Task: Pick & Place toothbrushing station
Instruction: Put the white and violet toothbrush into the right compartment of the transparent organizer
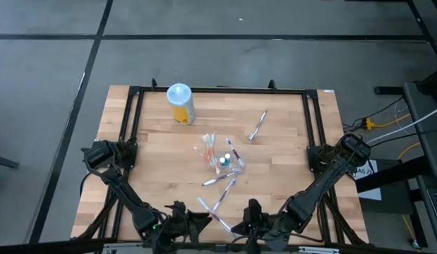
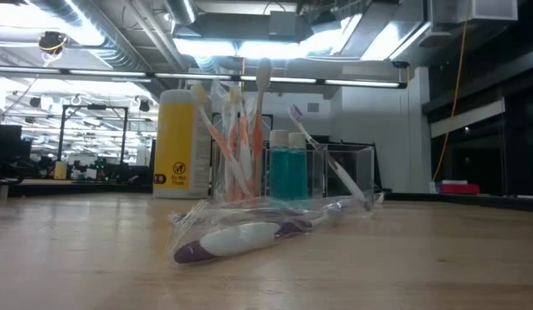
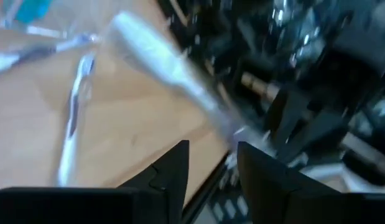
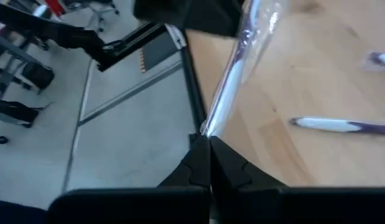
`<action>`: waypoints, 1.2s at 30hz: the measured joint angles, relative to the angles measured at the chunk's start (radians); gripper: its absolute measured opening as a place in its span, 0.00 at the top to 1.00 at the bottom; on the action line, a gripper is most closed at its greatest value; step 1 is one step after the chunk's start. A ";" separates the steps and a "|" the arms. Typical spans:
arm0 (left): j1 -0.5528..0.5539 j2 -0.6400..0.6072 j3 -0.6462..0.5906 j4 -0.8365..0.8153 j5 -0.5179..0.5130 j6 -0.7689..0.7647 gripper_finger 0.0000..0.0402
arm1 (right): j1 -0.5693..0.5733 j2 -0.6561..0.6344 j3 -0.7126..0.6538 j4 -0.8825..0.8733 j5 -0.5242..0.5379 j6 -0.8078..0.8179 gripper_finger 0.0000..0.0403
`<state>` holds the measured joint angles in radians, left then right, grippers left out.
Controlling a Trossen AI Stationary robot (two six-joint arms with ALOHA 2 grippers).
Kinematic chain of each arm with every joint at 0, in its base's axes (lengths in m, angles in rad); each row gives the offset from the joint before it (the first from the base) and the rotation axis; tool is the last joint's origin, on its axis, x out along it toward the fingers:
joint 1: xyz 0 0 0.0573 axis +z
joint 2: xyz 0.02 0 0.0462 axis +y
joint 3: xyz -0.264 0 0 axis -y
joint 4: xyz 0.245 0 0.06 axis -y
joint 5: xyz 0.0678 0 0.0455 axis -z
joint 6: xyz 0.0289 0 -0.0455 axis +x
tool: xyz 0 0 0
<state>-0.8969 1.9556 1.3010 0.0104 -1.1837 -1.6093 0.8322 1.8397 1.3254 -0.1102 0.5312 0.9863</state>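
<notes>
A clear holder (image 1: 219,156) at the table's middle stands upright with orange-pink and whitish toothbrushes and two teal bottles in it; it also shows in the low view (image 2: 322,176). Wrapped white-purple toothbrushes lie flat near it (image 1: 219,178) (image 1: 226,192). One more lies farther back (image 1: 258,125). My right gripper (image 1: 237,228), at the near edge, is shut on another wrapped toothbrush (image 1: 212,212). My left gripper (image 1: 192,224) is open beside it, and that toothbrush (image 3: 164,62) runs past just beyond its fingertips. My right gripper pinches one end of the wrapped toothbrush (image 4: 212,124) between its two fingertips. The fingers come slanting down from the table's near right and lie roughly along the brush. The brush reaches away from them back over the table; whether it rests on the wood I cannot tell.
A yellow bottle with a white cap (image 1: 180,104) stands at the far left of the board. A black frame (image 1: 218,89) runs around the wooden top. Both arms crowd the near edge.
</notes>
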 joint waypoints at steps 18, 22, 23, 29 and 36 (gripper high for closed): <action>0.045 0.000 0.000 0.159 -0.048 0.132 0.67 | 0.000 0.000 0.002 -0.030 0.012 0.003 1.00; 0.054 -0.012 0.000 0.095 -0.045 0.092 0.69 | 0.003 0.000 0.002 -0.030 0.014 0.003 1.00; 0.055 -0.016 0.000 0.078 -0.048 0.079 0.69 | 0.006 0.000 0.002 -0.029 0.015 0.003 1.00; 0.077 -0.042 0.000 0.034 -0.053 0.083 0.71 | 0.010 0.000 0.002 -0.026 0.021 0.000 1.00; 0.099 -0.044 0.000 0.041 0.003 0.102 0.71 | 0.010 0.000 0.002 -0.025 0.027 -0.011 1.00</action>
<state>-0.7979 1.9118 1.3010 0.0517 -1.1806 -1.5074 0.8425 1.8397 1.3277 -0.1350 0.5584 0.9749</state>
